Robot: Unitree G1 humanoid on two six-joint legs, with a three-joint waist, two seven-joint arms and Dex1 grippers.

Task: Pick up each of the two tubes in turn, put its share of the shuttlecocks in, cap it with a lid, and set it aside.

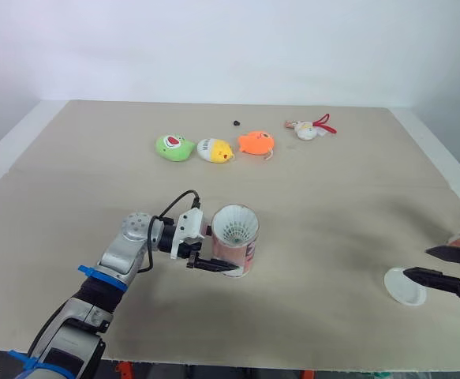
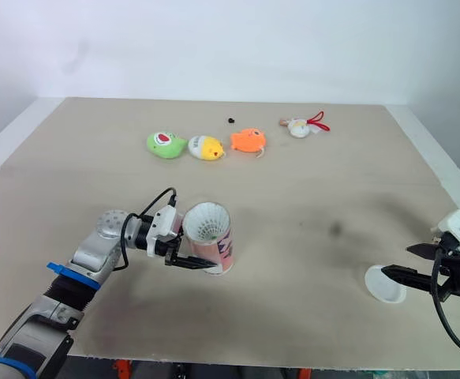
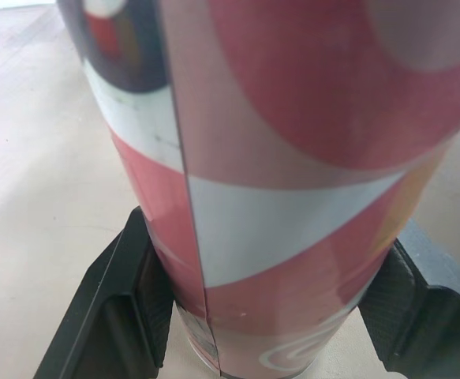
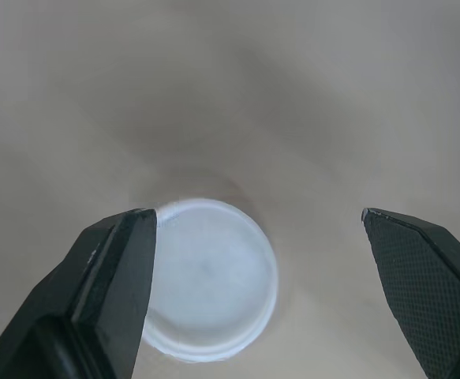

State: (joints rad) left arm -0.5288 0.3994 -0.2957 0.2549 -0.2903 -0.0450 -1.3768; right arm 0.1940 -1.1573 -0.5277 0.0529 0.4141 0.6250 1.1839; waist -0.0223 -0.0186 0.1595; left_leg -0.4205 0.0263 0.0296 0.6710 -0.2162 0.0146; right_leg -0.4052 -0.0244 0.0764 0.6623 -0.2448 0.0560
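Observation:
A red and white tube [image 1: 236, 241] stands upright on the table, left of centre near the front. Its top is open, and white shuttlecock feathers [image 1: 235, 227] show inside. My left gripper [image 1: 218, 257] is shut on the tube's lower part. In the left wrist view its black fingers [image 3: 123, 304] press against both sides of the tube [image 3: 293, 174]. A white round lid [image 1: 404, 286] lies flat near the front right. My right gripper [image 1: 419, 263] hovers open just above the lid's right side. In the right wrist view the lid [image 4: 210, 276] lies between the spread fingers.
Along the back of the table lie a green plush [image 1: 173, 147], a yellow and white plush [image 1: 215, 150], an orange plush [image 1: 256, 143], a small white toy with a red strap [image 1: 308, 129] and a tiny black object [image 1: 236, 122]. The table's right edge [image 1: 450, 170] runs close to my right gripper.

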